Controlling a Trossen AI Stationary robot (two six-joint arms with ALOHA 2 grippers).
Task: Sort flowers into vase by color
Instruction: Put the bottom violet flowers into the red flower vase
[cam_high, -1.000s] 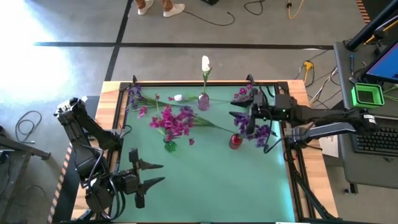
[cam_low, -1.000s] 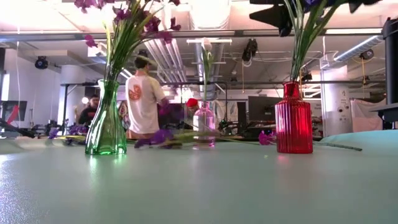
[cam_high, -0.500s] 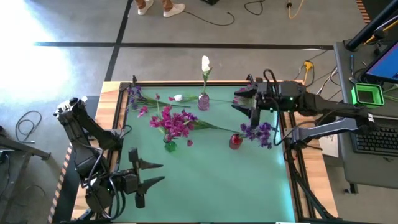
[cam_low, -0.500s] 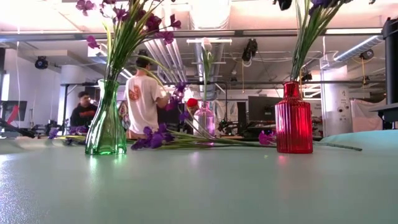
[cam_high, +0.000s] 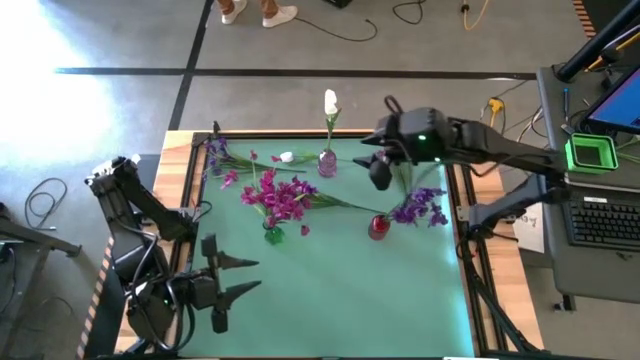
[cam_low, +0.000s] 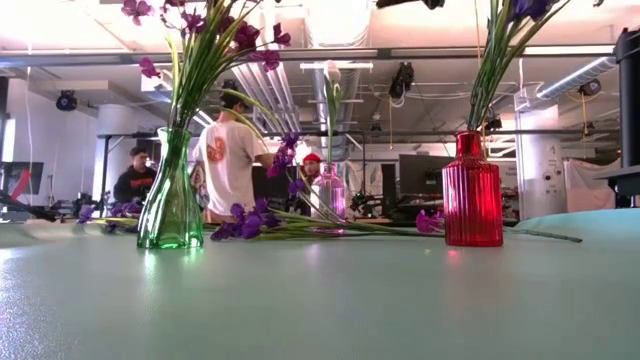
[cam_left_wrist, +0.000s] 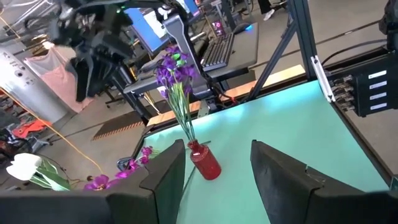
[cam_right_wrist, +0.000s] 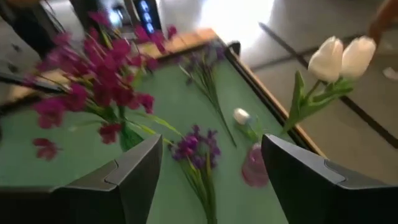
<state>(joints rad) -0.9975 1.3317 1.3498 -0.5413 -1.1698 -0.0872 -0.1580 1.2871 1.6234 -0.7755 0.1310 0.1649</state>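
Three vases stand on the green mat. The green vase (cam_high: 272, 235) holds magenta flowers (cam_high: 280, 195). The pink vase (cam_high: 327, 163) holds white flowers (cam_right_wrist: 342, 56). The red vase (cam_high: 378, 227) holds purple flowers (cam_high: 420, 207), stems down in its neck. A purple flower (cam_right_wrist: 196, 146) lies loose on the mat between the vases. More loose flowers lie at the far left: a purple one (cam_high: 215, 152) and a white bud (cam_high: 287, 157). My right gripper (cam_high: 385, 165) hangs open, high over the mat's far right. My left gripper (cam_high: 235, 275) is open at the near left.
A loose pink sprig (cam_high: 228, 180) and a petal (cam_high: 305, 228) lie on the mat. The mat's near half (cam_high: 340, 300) holds nothing but my left gripper. A raised black frame (cam_high: 462, 250) runs along the mat's edges. People stand in the room beyond (cam_low: 232, 150).
My right gripper has risen from over the purple flowers in the red vase, gone toward the table's far edge and tipped up toward level. The purple flowers stay standing in the red vase.
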